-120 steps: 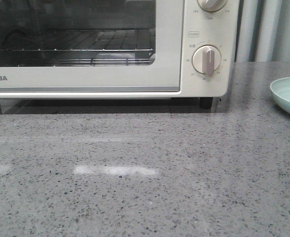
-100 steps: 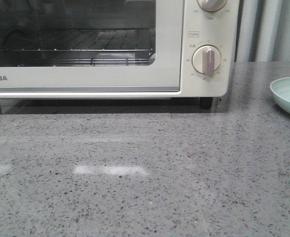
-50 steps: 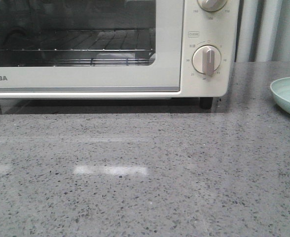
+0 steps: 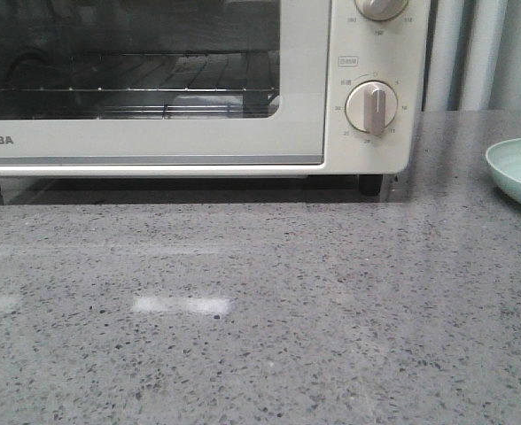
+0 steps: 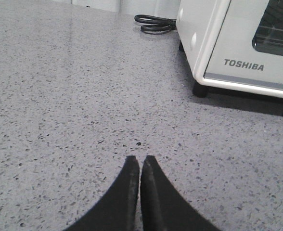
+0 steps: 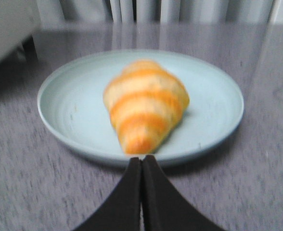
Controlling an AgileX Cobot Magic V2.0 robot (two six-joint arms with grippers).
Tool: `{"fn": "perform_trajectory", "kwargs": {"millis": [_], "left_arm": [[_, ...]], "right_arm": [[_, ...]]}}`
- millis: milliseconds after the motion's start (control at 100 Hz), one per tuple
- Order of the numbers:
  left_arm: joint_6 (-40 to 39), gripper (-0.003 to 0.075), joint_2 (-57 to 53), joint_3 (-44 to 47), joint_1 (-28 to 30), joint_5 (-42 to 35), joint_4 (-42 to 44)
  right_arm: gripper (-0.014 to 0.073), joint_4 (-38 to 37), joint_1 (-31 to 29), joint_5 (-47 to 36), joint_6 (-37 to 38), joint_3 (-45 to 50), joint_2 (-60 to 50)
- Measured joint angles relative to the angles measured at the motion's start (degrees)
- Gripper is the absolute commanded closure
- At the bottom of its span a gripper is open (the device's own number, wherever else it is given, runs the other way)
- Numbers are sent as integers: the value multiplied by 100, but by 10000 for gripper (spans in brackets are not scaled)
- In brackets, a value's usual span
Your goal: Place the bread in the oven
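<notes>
The bread [image 6: 145, 108], golden-orange with pale stripes, lies on a pale green plate [image 6: 69, 103] in the right wrist view. My right gripper [image 6: 142, 158] is shut and empty, its tips just short of the plate's near rim and pointing at the bread. The cream-white oven [image 4: 305, 106] stands at the back of the front view with its glass door shut and the wire rack visible inside; it also shows in the left wrist view [image 5: 237, 53]. My left gripper [image 5: 139, 159] is shut and empty over bare counter, short of the oven's left corner. Neither gripper shows in the front view.
The plate's edge [image 4: 517, 173] shows at the right of the front view. A black power cord [image 5: 156, 21] lies behind the oven's left side. The oven has round dials [image 4: 371, 108] on its right panel. Curtains hang behind the grey speckled counter [image 4: 260, 310].
Nothing on the counter has moved; only the light reflection on the counter has shortened slightly.
</notes>
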Motion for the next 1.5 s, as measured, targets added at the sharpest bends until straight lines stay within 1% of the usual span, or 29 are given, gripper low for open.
{"fn": "perform_trajectory", "kwargs": {"millis": [80,130,200,230,320,460,560,630,680,770,850,900,990,1070,1160,1230,1310,1420,1500], "left_arm": [[0,741,0,0,0,-125,-144],[0,741,0,0,0,-322,-287],[0,741,0,0,0,-751,-776],[0,741,0,0,0,-961,-1137],[0,741,0,0,0,-1878,-1758],[0,741,0,0,8,-3501,-2201],[0,741,0,0,8,-4533,-2306],[31,741,0,-5,8,-4986,-2394],[64,741,0,0,8,-5101,-2464],[64,741,0,0,8,-4983,-2504],[64,742,0,-11,8,-4623,-2452],[94,741,0,-34,8,-4280,-2358],[64,741,0,-175,8,-3487,-2112],[94,741,0,-492,8,-2837,-1852],[94,741,0,-908,8,-2214,-1611],[94,741,11,-1221,8,-1784,-1518],[94,741,195,-1562,-110,-1346,-1502],[177,741,768,-2067,-520,-1071,-1502],[488,741,1256,-2473,-942,-993,-1492]], "right_arm": [[669,178,0,-461,0,0,0],[669,224,0,-911,0,0,0],[668,265,0,-1614,0,0,0],[668,278,0,-1921,0,0,0],[668,295,0,-2891,0,0,0],[669,305,0,-4008,0,0,0],[668,308,0,-4410,0,0,0],[668,308,0,-4509,0,0,0],[668,308,0,-4553,0,0,0],[668,318,0,-4560,0,0,0],[668,320,0,-4202,16,0,0],[668,320,0,-3745,70,-25,0],[668,330,0,-2516,148,-303,0],[668,330,0,-1414,156,-690,0],[668,330,0,-625,170,-1115,102],[668,330,0,-257,175,-1399,307],[668,403,0,-65,183,-1693,605],[668,621,2,-25,194,-2034,1073],[668,830,2,142,187,-2323,1377]]}}
